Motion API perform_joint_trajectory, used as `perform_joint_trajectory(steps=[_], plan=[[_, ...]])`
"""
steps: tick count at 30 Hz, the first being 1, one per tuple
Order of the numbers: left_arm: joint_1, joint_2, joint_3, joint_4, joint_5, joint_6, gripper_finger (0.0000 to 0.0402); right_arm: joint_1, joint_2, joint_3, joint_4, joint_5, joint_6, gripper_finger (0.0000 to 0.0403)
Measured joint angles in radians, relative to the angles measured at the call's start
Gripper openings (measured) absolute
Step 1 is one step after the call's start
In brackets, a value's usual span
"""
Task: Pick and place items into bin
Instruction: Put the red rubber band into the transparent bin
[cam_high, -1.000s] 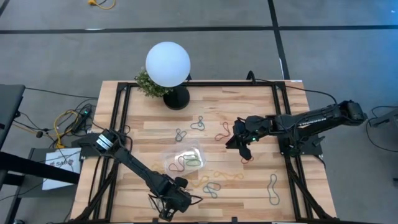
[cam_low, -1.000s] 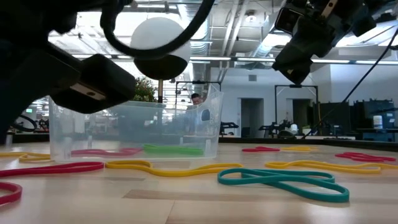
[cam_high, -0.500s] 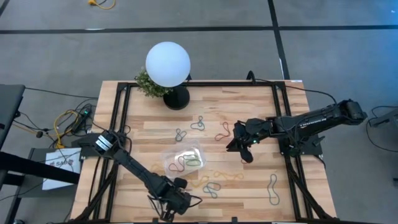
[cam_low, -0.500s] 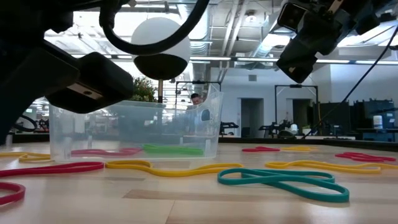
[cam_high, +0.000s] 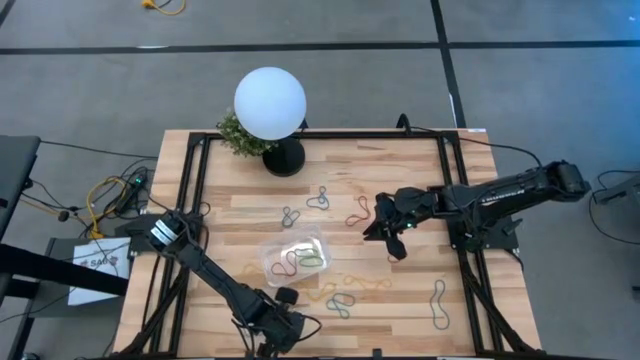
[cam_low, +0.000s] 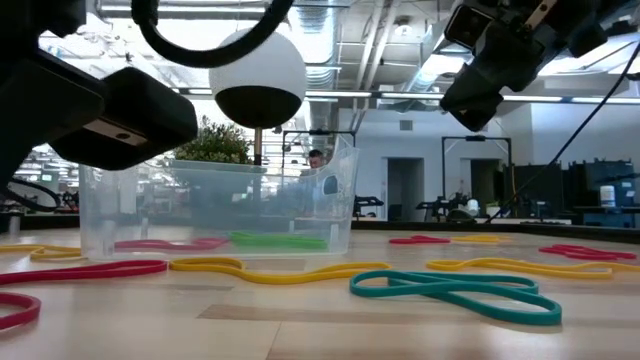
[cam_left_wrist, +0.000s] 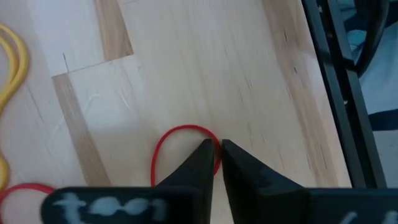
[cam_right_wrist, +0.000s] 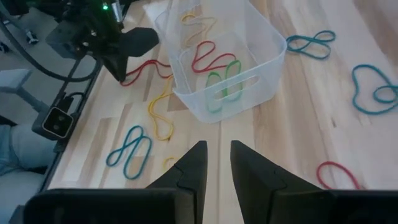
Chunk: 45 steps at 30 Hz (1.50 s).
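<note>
My left gripper (cam_high: 275, 338) is near the table's near edge, left of centre, its fingers closed on a red band (cam_left_wrist: 177, 134). My right gripper (cam_high: 373, 232) hangs above the table right of the clear bin (cam_high: 297, 257), fingers a narrow gap apart, with nothing between them in its wrist view (cam_right_wrist: 217, 152). The bin (cam_right_wrist: 217, 62) rests on its base and holds red and green bands. Loose bands lie flat on the wood: yellow (cam_high: 350, 285), teal (cam_high: 340, 303), blue (cam_high: 320, 198), red (cam_high: 358, 210), grey-green (cam_high: 438, 300). My left gripper pinches the red band between its two fingertips at one side of its rounded end (cam_left_wrist: 211, 135). The fingers come from above, pointing down at the wood. The rest of the loop lies slack on the table.
A white globe lamp (cam_high: 270, 103) on a black stand and a small plant (cam_high: 238, 135) stand at the far edge. A black frame rail (cam_left_wrist: 339, 81) runs along the table's edge close to my left gripper. Red (cam_low: 270, 270) and teal (cam_low: 455, 290) bands lie nearest the low camera.
My left gripper has barely moved. My right gripper has stayed about where it was.
</note>
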Motion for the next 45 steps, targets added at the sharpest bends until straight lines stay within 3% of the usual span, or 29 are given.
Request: perform_joint_trajectory(steps=[5, 10, 15, 22, 24, 28, 32, 40, 45], plan=[[-0.016, -0.001, 0.004, 0.011, -0.022, -0.027, 0.0001, -0.034, 0.0, 0.0, 0.0, 0.0, 0.008, 0.0066], [-0.032, -0.017, 0.11, -0.113, -0.04, 0.016, 0.0, -0.052, 0.0, 0.0, 0.0, -0.002, 0.08, 0.0066], [-0.027, -0.035, 0.308, -0.448, -0.1, 0.069, 0.0, -0.044, 0.0, 0.0, 0.0, -0.002, 0.098, 0.0066], [-0.024, -0.037, 0.598, -1.036, -0.41, 0.086, 0.0, 0.027, 0.0, 0.0, 0.0, -0.001, 0.191, 0.0066], [-0.012, -0.041, 0.639, -1.107, -0.49, 0.066, 0.0, 0.057, 0.0, 0.0, 0.0, 0.0, 0.212, 0.0066], [0.028, -0.072, 0.639, -1.066, -0.495, 0.16, 0.0, 0.129, 0.0, 0.0, 0.0, 0.017, 0.254, 0.0066], [0.093, -0.074, 0.613, -1.092, -0.493, 0.171, 0.0, 0.212, 0.0, 0.0, 0.005, 0.102, 0.304, 0.0066], [0.242, -0.071, 0.396, -1.065, -0.371, 0.289, 0.0, 0.349, 0.0, 0.0, 0.004, 0.229, 0.393, 0.0066], [0.321, -0.071, 0.251, -0.879, -0.207, 0.345, 0.0, 0.404, 0.0, 0.0, 0.006, 0.299, 0.407, 0.0066]])
